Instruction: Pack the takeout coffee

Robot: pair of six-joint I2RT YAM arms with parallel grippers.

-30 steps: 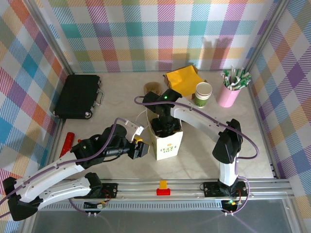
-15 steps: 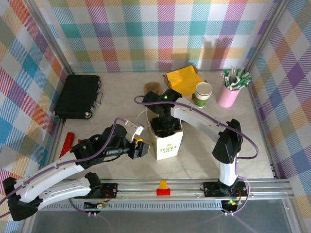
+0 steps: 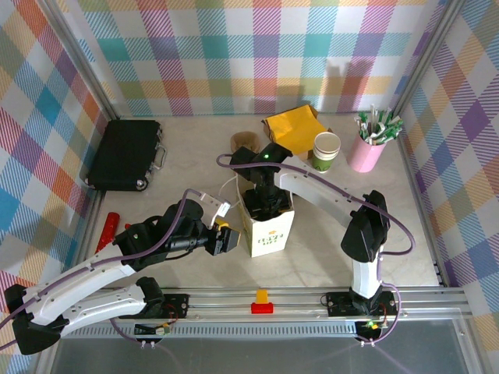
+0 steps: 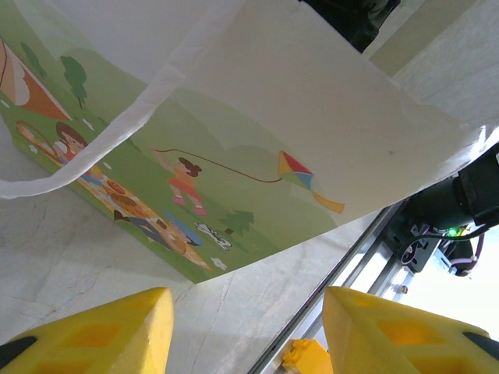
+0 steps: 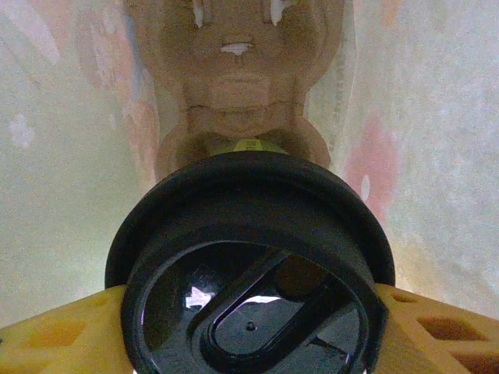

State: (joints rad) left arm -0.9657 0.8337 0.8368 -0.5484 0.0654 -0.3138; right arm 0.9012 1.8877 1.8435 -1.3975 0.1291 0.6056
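Two hands: right hand (image 5: 248,331) grasps takeout coffee (image 5: 249,226) inside bag (image 3: 273,231); lower upright onto pulp carrier (image 5: 234,101), then release. Left hand (image 4: 246,331) released.

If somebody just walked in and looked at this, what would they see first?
Probably the white paper bag with cartoon pictures, standing in the middle of the table. The right end effector reaches down inside it, holding the takeout coffee at its black lid. Next comes the left end effector, its yellow fingers open beside the bag's picture side.
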